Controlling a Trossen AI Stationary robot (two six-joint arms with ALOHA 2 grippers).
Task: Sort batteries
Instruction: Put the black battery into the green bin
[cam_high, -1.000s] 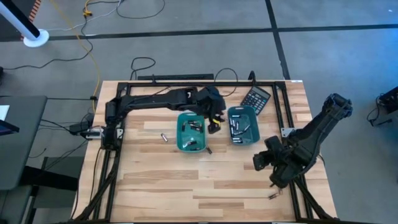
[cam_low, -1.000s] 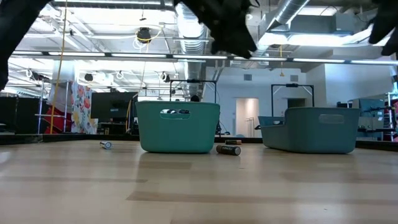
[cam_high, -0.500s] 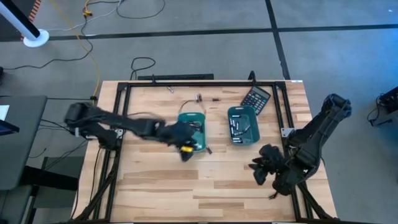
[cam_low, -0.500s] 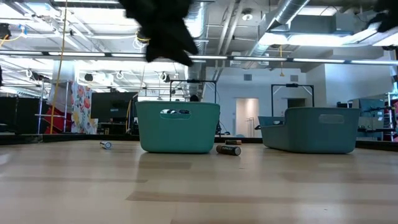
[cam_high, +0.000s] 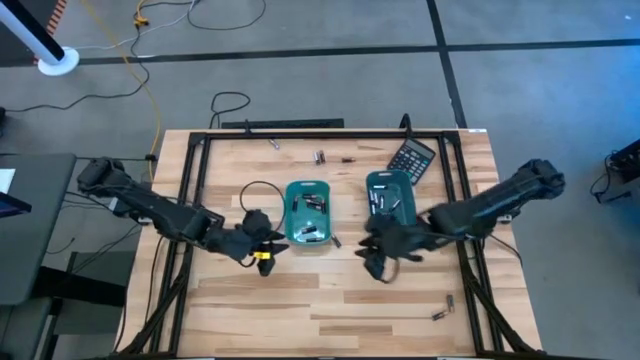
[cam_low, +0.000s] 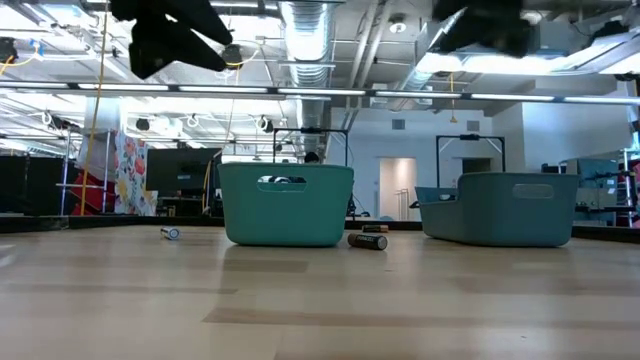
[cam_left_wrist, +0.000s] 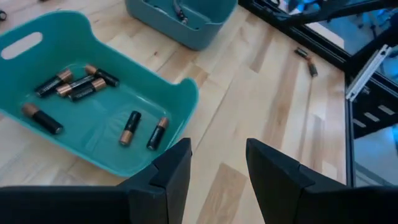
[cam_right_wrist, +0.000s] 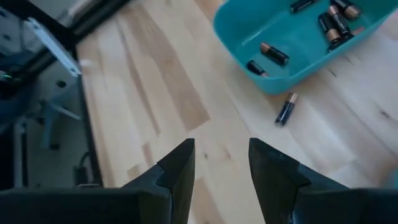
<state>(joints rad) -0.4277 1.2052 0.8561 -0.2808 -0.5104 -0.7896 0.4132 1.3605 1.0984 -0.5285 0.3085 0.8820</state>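
Hovering both arms beside the teal trays (cam_high: 306, 212).
I see left gripper (cam_left_wrist: 214, 163) and right gripper (cam_right_wrist: 221, 160) parted, empty; batteries (cam_left_wrist: 74, 84) inside.

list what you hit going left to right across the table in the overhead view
left pincer → left teal tray → loose battery by that tray's corner → right pincer → right teal tray → black calculator → battery near the right front edge

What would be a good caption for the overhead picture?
Two robot arms hover their open grippers, left and right, over a wooden table beside two teal trays holding batteries.
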